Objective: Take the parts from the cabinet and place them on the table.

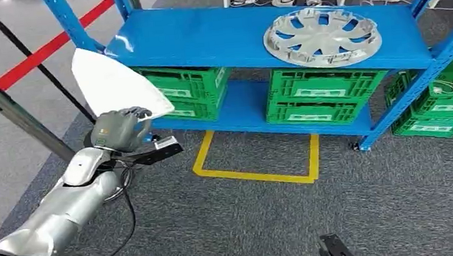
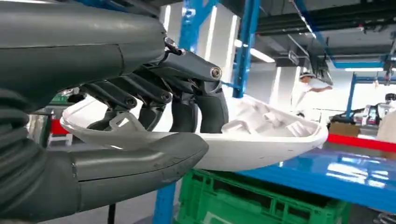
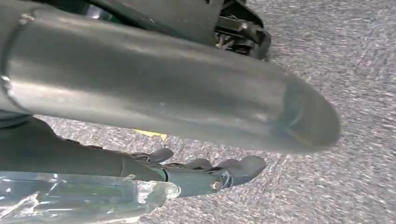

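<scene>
green crates [image 1: 317,92] low shelf | red tape [image 1: 50,47] | yellow floor mark [image 1: 259,174]

Cut off at the head view's right edge: green crate [image 1: 450,99] beside the blue shelf [image 1: 216,36]. Hidden under the left hand [image 2: 154,116]: the near end of the white part [image 2: 261,135]. Blurred throughout: grey carpet [image 3: 336,60] behind the right hand [image 3: 210,175].

Blue metal shelf top [image 1: 204,37]: broad bare area left of silver plastic hubcap [image 1: 322,35]. Blue upright posts [image 1: 69,21] flank shelf ends. Green plastic crates [image 1: 317,92] fill lower tier. Red barrier tape [image 1: 50,47] and grey post [image 1: 16,115] bound left side.
</scene>
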